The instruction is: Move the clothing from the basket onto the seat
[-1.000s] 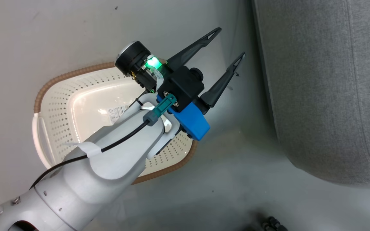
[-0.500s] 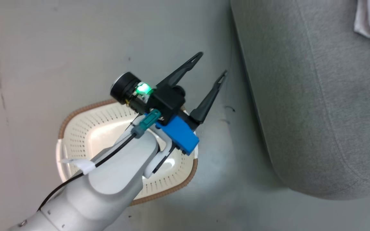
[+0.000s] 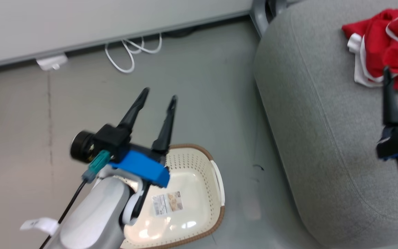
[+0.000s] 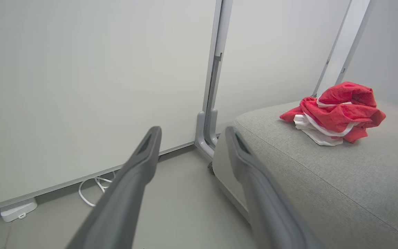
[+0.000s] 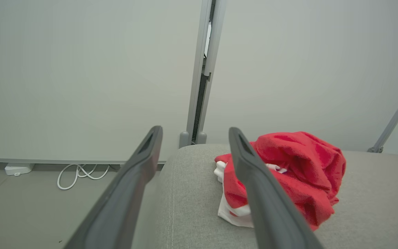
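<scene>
Lying on the seat (image 3: 323, 138), clothing (image 3: 375, 45) (crumpled)

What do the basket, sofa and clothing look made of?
Basket: looks like glossy cream moulded plastic, given glare and punched holes; brown rim looks woven, maybe moulded. Sofa: matte grey woven upholstery, visible texture and seam. Clothing: soft red fabric, white trim, crumpled folds; fibre unclear.
</scene>
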You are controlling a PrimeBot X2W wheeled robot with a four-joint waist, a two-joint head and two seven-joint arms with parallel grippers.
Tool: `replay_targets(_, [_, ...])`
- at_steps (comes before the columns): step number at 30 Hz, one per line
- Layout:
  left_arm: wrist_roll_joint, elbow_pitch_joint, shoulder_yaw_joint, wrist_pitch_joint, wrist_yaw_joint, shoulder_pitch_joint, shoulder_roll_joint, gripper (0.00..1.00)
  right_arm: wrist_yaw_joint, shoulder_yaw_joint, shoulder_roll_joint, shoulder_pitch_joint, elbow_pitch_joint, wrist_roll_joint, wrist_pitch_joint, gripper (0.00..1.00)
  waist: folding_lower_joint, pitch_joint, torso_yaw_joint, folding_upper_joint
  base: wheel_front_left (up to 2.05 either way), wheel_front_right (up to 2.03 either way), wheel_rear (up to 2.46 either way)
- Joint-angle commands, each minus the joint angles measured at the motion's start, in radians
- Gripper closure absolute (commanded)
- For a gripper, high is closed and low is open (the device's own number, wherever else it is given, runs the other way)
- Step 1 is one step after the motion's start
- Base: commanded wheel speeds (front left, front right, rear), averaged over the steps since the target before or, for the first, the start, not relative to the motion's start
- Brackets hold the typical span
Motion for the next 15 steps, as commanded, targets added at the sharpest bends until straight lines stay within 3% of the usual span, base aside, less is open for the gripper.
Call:
replay_targets(1, [0.019, -0.014, 0.045, -0.002, 0.008, 0.053, 0.009, 0.0, 0.001, 0.023, 0.021, 0.049, -0.027, -0.002, 0.0, 0.0, 0.0002, -0.077, 0.043, 0.0, 0.0, 0.0, 0.0])
replay_targets(15, [0.126, -0.073, 0.356, -0.002, -0.014, 0.345, -0.042, 0.0, 0.001, 0.089, 0.148, 0.272, -0.129, -0.004, 0.0, 0.0, 0.0002, -0.238, 0.118, 0.0, 0.0, 0.0, 0.0])
